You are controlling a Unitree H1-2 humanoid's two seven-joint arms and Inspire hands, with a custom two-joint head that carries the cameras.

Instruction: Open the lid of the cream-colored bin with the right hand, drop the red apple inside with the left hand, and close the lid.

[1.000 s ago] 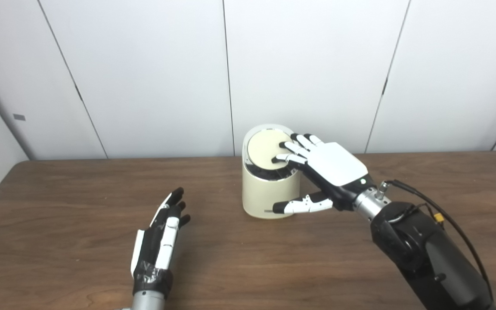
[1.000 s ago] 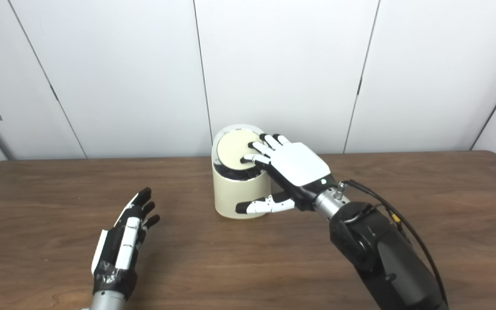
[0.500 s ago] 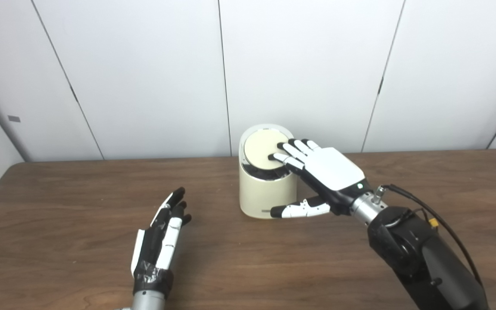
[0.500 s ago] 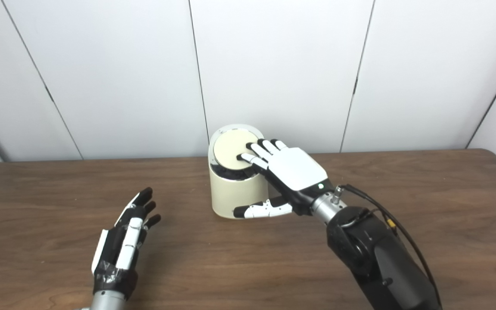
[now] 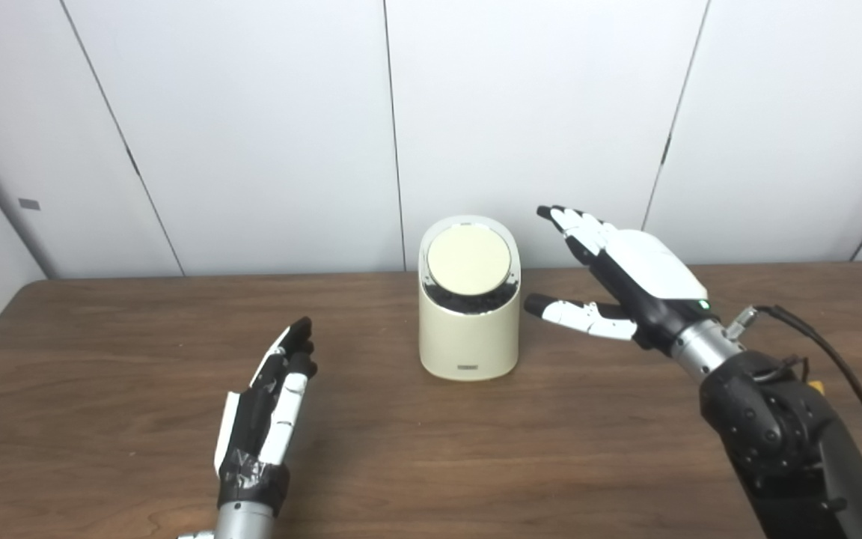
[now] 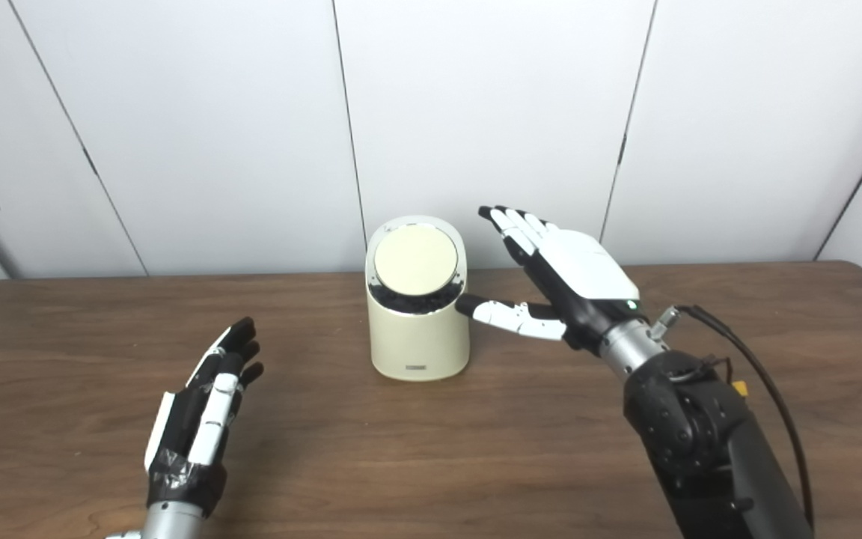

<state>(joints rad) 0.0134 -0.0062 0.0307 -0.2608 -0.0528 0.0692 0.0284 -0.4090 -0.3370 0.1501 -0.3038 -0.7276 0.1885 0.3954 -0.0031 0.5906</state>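
The right hand (image 5: 629,281) has lifted off the lid (image 5: 468,259) and now hovers beside the cream-colored bin (image 5: 468,329), fingers spread and empty. The bin stands mid-table (image 5: 102,359), lid down. The left hand (image 5: 266,408) rests open, holding nothing.

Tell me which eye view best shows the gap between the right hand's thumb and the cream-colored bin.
The left eye view: the right hand shows its thumb clearly apart from the cream-colored cylindrical bin. In the right eye view the thumb tip overlaps the bin's edge, hiding any gap.
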